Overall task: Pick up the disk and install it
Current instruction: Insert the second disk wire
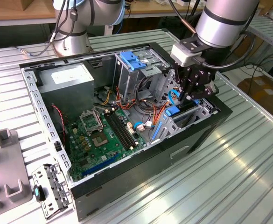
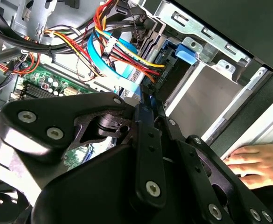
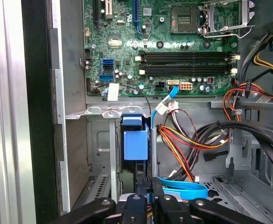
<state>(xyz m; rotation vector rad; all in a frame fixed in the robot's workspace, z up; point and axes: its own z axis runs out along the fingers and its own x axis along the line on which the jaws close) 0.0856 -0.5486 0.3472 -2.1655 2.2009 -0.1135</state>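
**Claw** (image 1: pixel 192 95): inside the case (image 1: pixel 150 154), at the case's front corner towards the exterior view's right. In both wrist views its fingers (image 3: pixel 160 205) are pressed together, and I cannot tell if anything is between them.

**Disk** (image 1: pixel 173 112): seated in the lower bay directly under the claw. Only its blue plastic ends and the dark edge between them show; the silver body is hidden in the bay. Whether the fingertips touch it cannot be told.

**Room around the bay:** metal bay walls stand on both sides of the disk. A bundle of red, yellow and black wires (image 3: pixel 187 144) lies just beside it, and a flat blue cable (image 3: pixel 185 189) curves close past the fingertips. The black case wall stands close behind the claw.

**Case contents:** green board (image 1: pixel 99 135) on the floor; grey supply box (image 1: pixel 66 79) at the far corner; upright cage with blue latch (image 1: pixel 134 60) between the box and the claw.

**Tabletop** (image 1: pixel 220 186): ribbed metal and bare along the case's near side. A grey fixture (image 1: pixel 5 163) and a perforated bracket (image 1: pixel 50 189) lie at the edge towards the exterior view's left.

**Hand** (image 2: pixel 253 161): a person's, over the table beside the case.
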